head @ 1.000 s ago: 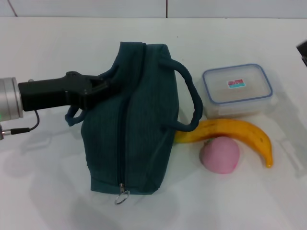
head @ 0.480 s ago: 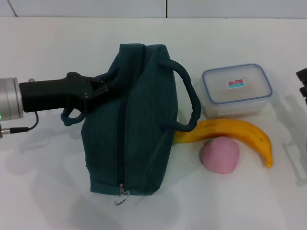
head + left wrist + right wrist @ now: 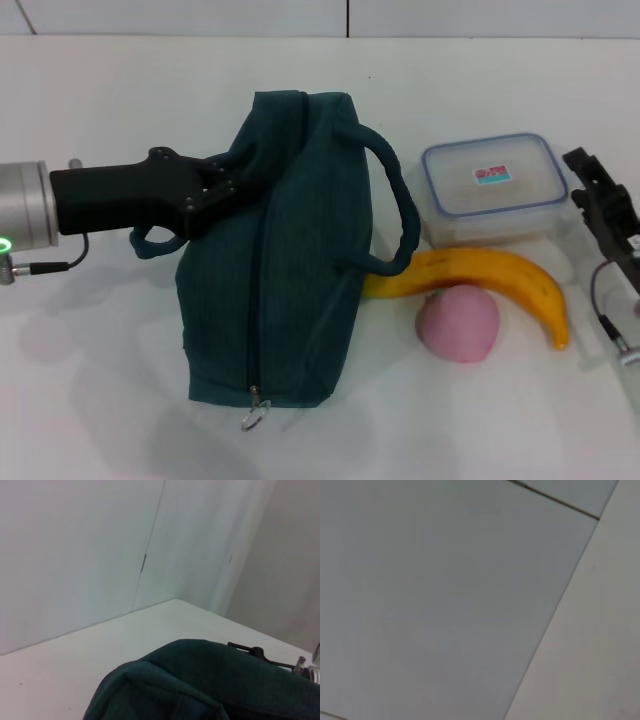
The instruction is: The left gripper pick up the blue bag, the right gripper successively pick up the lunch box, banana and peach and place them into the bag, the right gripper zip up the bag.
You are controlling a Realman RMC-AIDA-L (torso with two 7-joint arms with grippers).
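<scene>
The blue bag [image 3: 290,270] lies on the white table [image 3: 100,400] with its zip closed and the zip pull [image 3: 255,410] at the near end. My left gripper [image 3: 222,182] reaches in from the left and is shut on the bag's upper left edge, by its left handle. In the left wrist view the bag's fabric [image 3: 200,685] shows low down, with the wall and table behind. The clear lunch box [image 3: 495,185] with a blue rim stands right of the bag. In front of it lie the banana [image 3: 500,275] and the pink peach [image 3: 460,322]. My right gripper [image 3: 598,195] hangs at the right edge, just right of the lunch box.
The bag's right handle [image 3: 400,210] arches over toward the banana's left end. My right arm's shadow lies near the right edge. The right wrist view shows only wall and table surface.
My right gripper has come into view from the right edge and moved in beside the lunch box. The left gripper has shifted slightly right, pulling the bag's edge with it.
</scene>
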